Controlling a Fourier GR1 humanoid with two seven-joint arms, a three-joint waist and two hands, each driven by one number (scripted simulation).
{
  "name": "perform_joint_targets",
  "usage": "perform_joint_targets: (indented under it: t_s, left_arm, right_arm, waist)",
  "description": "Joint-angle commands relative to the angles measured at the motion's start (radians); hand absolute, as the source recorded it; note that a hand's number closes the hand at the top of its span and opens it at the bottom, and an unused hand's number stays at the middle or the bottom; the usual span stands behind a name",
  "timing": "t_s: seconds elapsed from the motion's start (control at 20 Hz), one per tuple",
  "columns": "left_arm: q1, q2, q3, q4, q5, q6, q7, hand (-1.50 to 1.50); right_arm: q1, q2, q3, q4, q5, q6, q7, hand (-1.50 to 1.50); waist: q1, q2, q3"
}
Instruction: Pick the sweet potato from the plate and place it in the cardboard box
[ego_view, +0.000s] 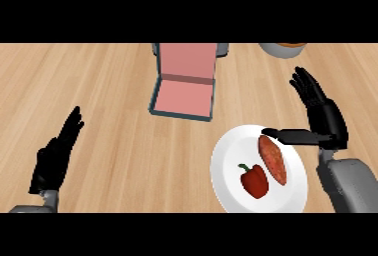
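A long reddish-brown sweet potato (272, 159) lies on the right half of a white plate (229, 175) at the lower right. A red bell pepper (255, 181) sits beside it on the same plate. The cardboard box (184, 95) stands farther back near the middle, pink inside, with its lid flap raised at the far side. My right hand (323, 117) is open just right of the plate, fingers straight and pointing away, thumb stretched over the plate's rim toward the sweet potato's far end. My left hand (55, 157) rests open at the lower left, far from the plate.
A grey container (282, 48) with something orange in it shows at the back right, cut by the upper edge. The wooden counter (111, 100) spreads across the whole view.
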Motion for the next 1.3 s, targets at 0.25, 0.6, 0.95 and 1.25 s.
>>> perform_joint_targets:
  t_s: [0.25,0.6,0.95,1.25]
  left_arm:
    - [0.017,0.012,0.007,-0.045,-0.009,-0.007,0.027,0.00]
    - [-0.010,-0.001,0.010,-0.025,-0.010,-0.013,0.023,0.00]
    - [0.051,-0.002,0.023,-0.062,-0.022,-0.017,0.004,0.00]
    - [0.042,-0.038,0.033,-0.065,-0.071,-0.018,0.039,0.00]
  right_arm:
    - [-0.042,-0.329,0.095,0.055,0.237,0.188,0.021,-1.50]
    - [-0.125,-0.457,0.274,-0.001,0.352,0.447,0.230,-1.50]
    - [-0.088,-0.407,0.352,-0.199,0.347,0.600,0.490,-1.50]
    - [0.003,-0.319,0.301,-0.244,0.456,0.583,0.548,-1.50]
  waist:
    - [-0.003,-0.006,-0.002]
    - [0.001,-0.004,-0.004]
    - [-0.009,-0.007,-0.002]
    - [-0.008,-0.004,-0.001]
